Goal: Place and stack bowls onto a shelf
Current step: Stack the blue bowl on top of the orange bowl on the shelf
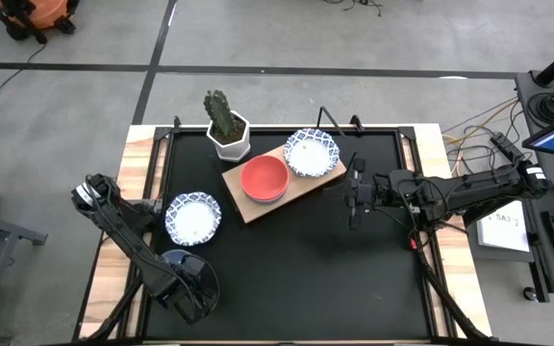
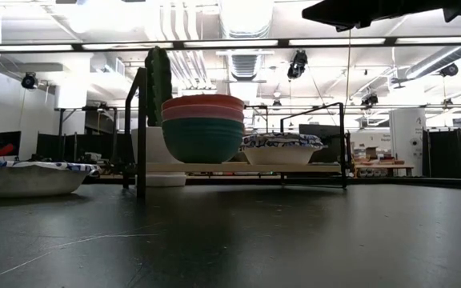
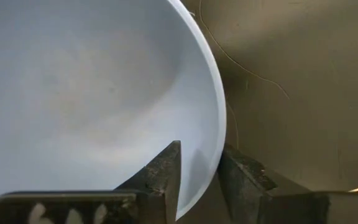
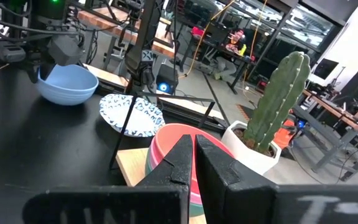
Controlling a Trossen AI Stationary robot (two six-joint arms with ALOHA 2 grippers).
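A plain blue bowl sits on its base on the black table, near the front left. My left gripper points down over it and is open, one finger inside the rim and one outside. The light-brown shelf holds a stack of red, pink and green bowls and a white blue-patterned bowl. Another patterned bowl rests on the table. My right gripper hovers level and shut beside the shelf's right end. My left gripper stands astride the blue bowl's rim from above, pointing down. One finger is inside the bowl and the other outside, close against the rim. Whether either finger touches the wall, I cannot tell. The bowl stays on the table.
A white pot with a green cactus stands at the shelf's far left end. A thin black frame rises at the table's far side. Bare black table lies in the middle and at the near right.
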